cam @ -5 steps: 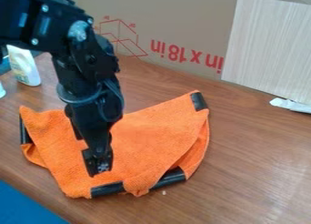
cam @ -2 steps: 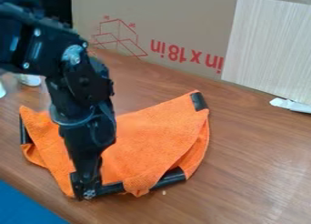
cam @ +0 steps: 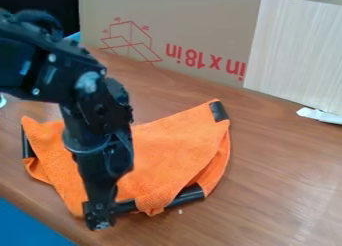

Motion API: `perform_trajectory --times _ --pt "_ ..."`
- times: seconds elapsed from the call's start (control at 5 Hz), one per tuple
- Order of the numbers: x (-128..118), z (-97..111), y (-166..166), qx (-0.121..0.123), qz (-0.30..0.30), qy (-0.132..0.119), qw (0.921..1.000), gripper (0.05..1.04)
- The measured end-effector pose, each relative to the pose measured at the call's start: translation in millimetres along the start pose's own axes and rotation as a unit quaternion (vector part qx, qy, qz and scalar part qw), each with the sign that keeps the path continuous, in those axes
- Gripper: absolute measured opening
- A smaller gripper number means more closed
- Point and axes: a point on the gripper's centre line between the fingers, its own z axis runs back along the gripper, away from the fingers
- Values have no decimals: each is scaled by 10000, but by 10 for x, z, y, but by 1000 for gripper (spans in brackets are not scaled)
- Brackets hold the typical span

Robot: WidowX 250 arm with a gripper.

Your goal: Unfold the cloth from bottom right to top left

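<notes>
You had an orange cloth (cam: 167, 152) with a matt, slightly rough, woven-looking face and soft folds. Its black edging (cam: 218, 111) looked smooth, like plastic or tape, with a faint sheen. Under it, your bench (cam: 280, 180) showed wood grain and a smooth, semi-gloss finish that caught pale reflections. Behind stood matt brown cardboard (cam: 194, 20) with flat red print, and against it you saw a smooth panel (cam: 300, 50) with fine, pale, wood-like streaks. Your arm (cam: 93, 110) and end effector (cam: 99, 222) looked like dark, hard plastic, with shiny metal-looking screws (cam: 52, 57) on the arm.
</notes>
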Motion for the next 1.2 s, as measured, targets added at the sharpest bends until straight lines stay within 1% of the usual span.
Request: perform_trajectory --times 0.2,0.4,0.6,0.8,1.0,1.2 --pt "37 -78 -6 13 74 37 10000 953" --pt "127 -96 23 -3 177 -72 9998 661" --pt "161 -94 40 -27 182 -120 9998 370" --pt "148 -79 48 -171 192 -110 9996 161" --pt "138 -18 61 -394 194 -140 9989 76" --pt "136 94 120 -818 269 -209 9961 63"
